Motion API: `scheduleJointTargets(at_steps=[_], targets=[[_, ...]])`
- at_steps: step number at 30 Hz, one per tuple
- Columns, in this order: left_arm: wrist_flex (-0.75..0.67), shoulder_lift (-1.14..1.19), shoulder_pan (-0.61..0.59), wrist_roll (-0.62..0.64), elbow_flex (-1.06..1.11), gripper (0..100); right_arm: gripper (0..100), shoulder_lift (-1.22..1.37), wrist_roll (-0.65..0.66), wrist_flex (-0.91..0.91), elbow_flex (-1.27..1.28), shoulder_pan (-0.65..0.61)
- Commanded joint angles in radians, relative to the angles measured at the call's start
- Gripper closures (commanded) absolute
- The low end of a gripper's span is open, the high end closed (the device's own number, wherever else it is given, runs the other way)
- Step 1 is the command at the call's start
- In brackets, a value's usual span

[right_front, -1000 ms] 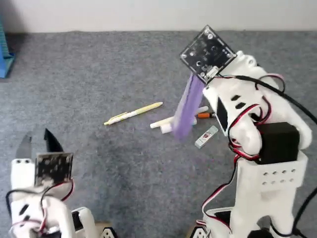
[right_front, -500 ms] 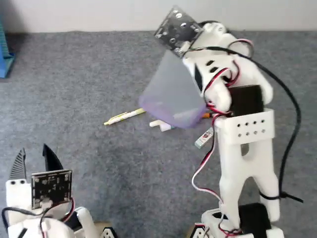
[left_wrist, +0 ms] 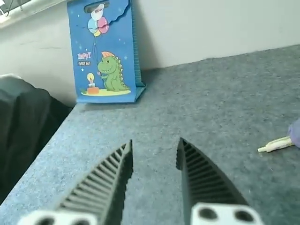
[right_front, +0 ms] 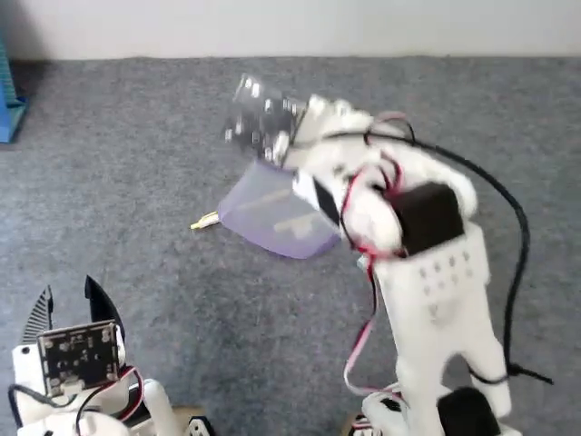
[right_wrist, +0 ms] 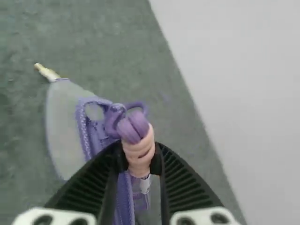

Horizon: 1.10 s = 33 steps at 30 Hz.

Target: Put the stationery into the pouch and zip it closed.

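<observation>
Slippage worries me: right claw [right_wrist: 138, 153] pinches only the loop of the translucent purple zip pouch [right_front: 272, 218], hanging above the grey carpeted table [right_front: 136, 136] — it could drop; left claw [left_wrist: 154, 151] gapes empty.

Soft, even light lies over the grey felt-covered table [right_front: 136, 136]. The pale wall [right_front: 408, 27] behind the table is brightest, though dim above the table's far-left corner. The translucent purple pouch [right_front: 272, 218] lets light through.

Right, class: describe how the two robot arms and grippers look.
Both arms are white plastic. The right arm has a black motor block, red, white and black wires and a thick black cable. The left arm carries a square black circuit board. The left gripper and right gripper have black, ridged, tapering fingers.
</observation>
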Motion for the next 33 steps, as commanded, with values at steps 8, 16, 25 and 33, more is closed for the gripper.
scheduleJointTargets(at_steps=[8, 16, 25, 33], targets=[[0.095, 0.218, 0.002, 0.021, -0.234, 69, 99.1, -0.062, -0.181, 0.302, -0.014, -0.137], [0.199, 0.626, 0.233, 0.109, -0.596, 68, 99.1, -0.073, -0.218, 0.302, 0.051, -0.183], [0.199, 0.835, 0.551, 0.204, -0.730, 68, 99.1, -0.064, -0.218, 0.300, 0.051, -0.183], [0.186, 0.964, 0.689, 0.321, -0.730, 68, 99.1, -0.071, -0.219, 0.300, 0.051, -0.183]])
